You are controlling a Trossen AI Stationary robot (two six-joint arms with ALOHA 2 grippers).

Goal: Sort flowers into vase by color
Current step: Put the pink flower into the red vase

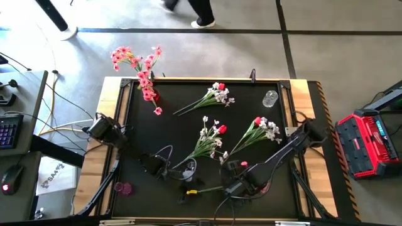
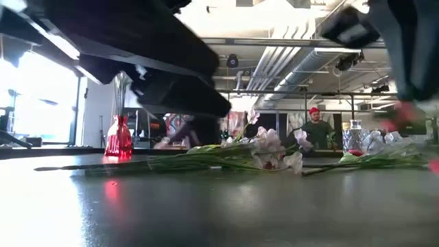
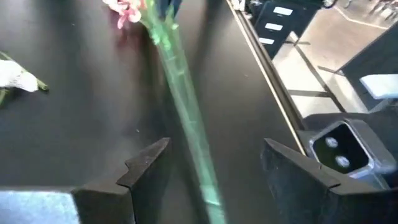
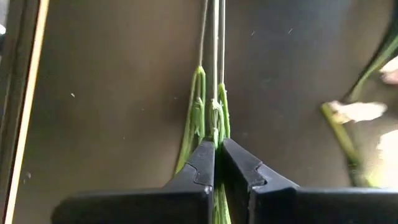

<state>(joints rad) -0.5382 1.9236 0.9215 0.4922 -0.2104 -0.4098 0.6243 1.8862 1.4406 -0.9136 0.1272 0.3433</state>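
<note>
A red vase (image 1: 152,94) with pink flowers (image 1: 139,66) stands at the table's far left, and a clear vase (image 1: 270,98) at the far right. Three mixed sprays of white and red flowers (image 1: 213,95) (image 1: 210,139) (image 1: 260,129) lie flat on the black mat (image 1: 163,125). My right gripper (image 1: 233,186), near the front edge, is shut on a green flower stem (image 4: 214,121), with pink blossom (image 1: 244,164) beside it. My left gripper (image 3: 214,146) is open at the front left (image 1: 168,171). A green stem (image 3: 183,112) with pink blossom (image 3: 127,9) at its far end passes between its fingers untouched. My right gripper pinches the green stem (image 4: 214,127) between its two fingers, coming from above and pointing steeply down. Green leaves and thin stalks (image 4: 215,56) lead straight away from the fingertips over the mat. Whether the rest of the stem is clear of the mat, I cannot tell.
A small pink object (image 1: 122,187) lies on the black mat at the front left. A red case (image 1: 367,141) stands on the floor to the right of the table. A person (image 2: 315,127) is in the room beyond the far edge.
</note>
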